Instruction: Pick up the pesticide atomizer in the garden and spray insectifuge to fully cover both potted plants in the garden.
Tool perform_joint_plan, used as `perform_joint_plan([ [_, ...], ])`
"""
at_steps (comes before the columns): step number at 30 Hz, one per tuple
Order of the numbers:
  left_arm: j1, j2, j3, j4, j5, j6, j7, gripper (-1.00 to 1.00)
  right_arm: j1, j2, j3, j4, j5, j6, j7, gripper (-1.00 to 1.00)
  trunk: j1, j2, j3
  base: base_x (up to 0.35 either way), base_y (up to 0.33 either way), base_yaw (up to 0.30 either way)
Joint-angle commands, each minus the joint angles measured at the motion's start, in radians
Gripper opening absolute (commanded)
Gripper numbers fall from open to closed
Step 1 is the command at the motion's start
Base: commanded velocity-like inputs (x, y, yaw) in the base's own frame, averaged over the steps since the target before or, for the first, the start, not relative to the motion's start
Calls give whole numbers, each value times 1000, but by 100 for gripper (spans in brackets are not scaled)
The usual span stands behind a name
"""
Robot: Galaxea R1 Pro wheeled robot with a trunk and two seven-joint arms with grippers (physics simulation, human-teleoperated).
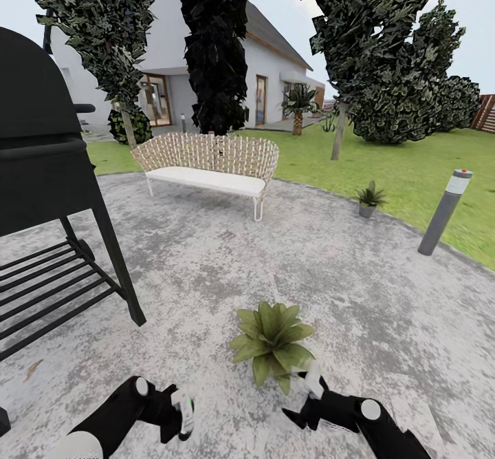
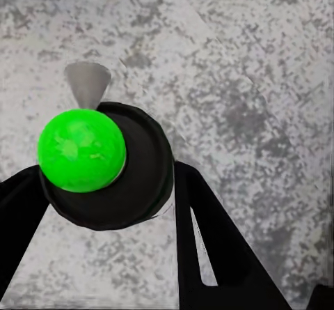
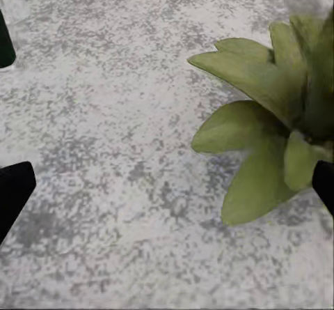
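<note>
The left gripper (image 1: 184,414) was clenched around the pesticide atomizer (image 1: 185,404), low over the patio (image 1: 206,259); in the left wrist view the bottle stood between the dark fingers (image 2: 209,247) with its bright green end (image 2: 81,150) toward the camera and a pale cone (image 2: 88,81) beyond it (probably the spray head, though the angle made that hard to confirm). The right gripper (image 1: 309,393) sat just beside the near potted plant (image 1: 271,338), its fingertip at the edge of the lowest leaves. In the right wrist view the fingers (image 3: 14,191) stood wide apart and released, with bare stone between them and the plant's leaves (image 3: 268,125) against one side.

Between the two grippers lay patio and the near potted plant. To the left the black grill (image 1: 48,163) stood close, its leg (image 1: 120,266) planted near the left arm's side. Ahead, clear stone ran to the wicker bench (image 1: 210,163) at the patio's far edge. The second potted plant (image 1: 369,199) stood at the right rim, where stone met the lawn (image 1: 412,163), with a grey bollard light (image 1: 445,211) further right on the edge. Trees (image 1: 213,39) and a white house (image 1: 275,67) stood beyond.
</note>
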Motion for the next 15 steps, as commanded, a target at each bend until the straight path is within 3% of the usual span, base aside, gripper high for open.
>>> perform_joint_plan([
  [1, 0, -4, 29, -2, 0, 23, 0, -100, 1, -23, -47, 37, 9, -8, -34, 100, 0, 0, -1, 0, 0, 0],
  [6, 1, -13, 153, 4, 2, 47, 25, -100, 2, -90, -244, 220, 8, -48, -68, 100, 0, 0, -1, 0, 0, 0],
  [11, -1, -14, 205, 3, 19, 80, 46, -100, 5, -113, -380, 311, 6, -131, -83, 100, 0, 0, -1, 0, 0, 0],
  [15, -3, -13, 211, -2, 42, 165, 49, -100, 12, -129, -431, 325, 6, -163, -115, 100, 0, 0, -1, 0, 0, 0],
])
